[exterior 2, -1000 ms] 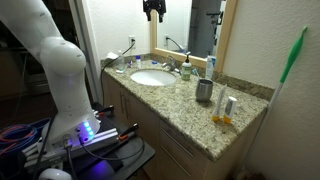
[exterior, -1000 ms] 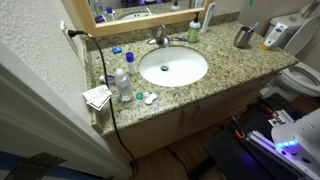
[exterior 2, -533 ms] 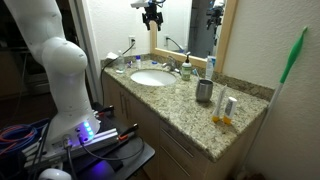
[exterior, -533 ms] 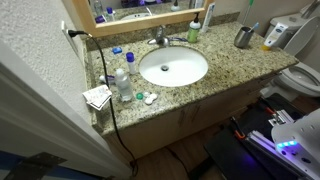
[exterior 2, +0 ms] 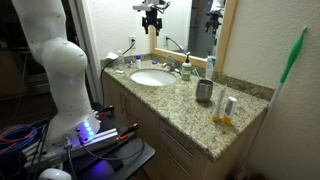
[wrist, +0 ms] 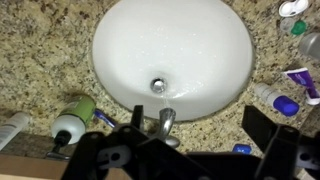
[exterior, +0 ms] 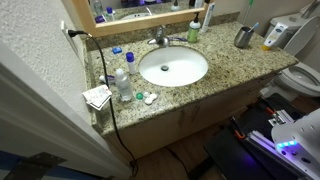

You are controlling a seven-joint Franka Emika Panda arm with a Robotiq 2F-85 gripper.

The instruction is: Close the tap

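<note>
Change: gripper [exterior 2: 152, 22] slightly lower than half a second ago, above the sink; counter items unmoved.
Green soap bottle [wrist: 74, 118]: standing at the 8 o'clock of the basin [wrist: 170, 40] in the wrist view.
Tap [wrist: 165, 122]: at the basin's 6 o'clock, between the fingers, nearer the left-hand one.
Jaws: spread wide, gripping nothing, clear of the tap.

An exterior view looks steeply down on the basin [exterior: 173, 66] from high in front of it, facing the tap [exterior: 160, 37] behind, at middling range. An exterior view stands farther off, past the counter [exterior 2: 200, 118] end away from the basin [exterior 2: 152, 77], slightly above it, looking along it. The wrist view hangs close above the basin [wrist: 172, 50], facing straight down. All three share the basin.
</note>
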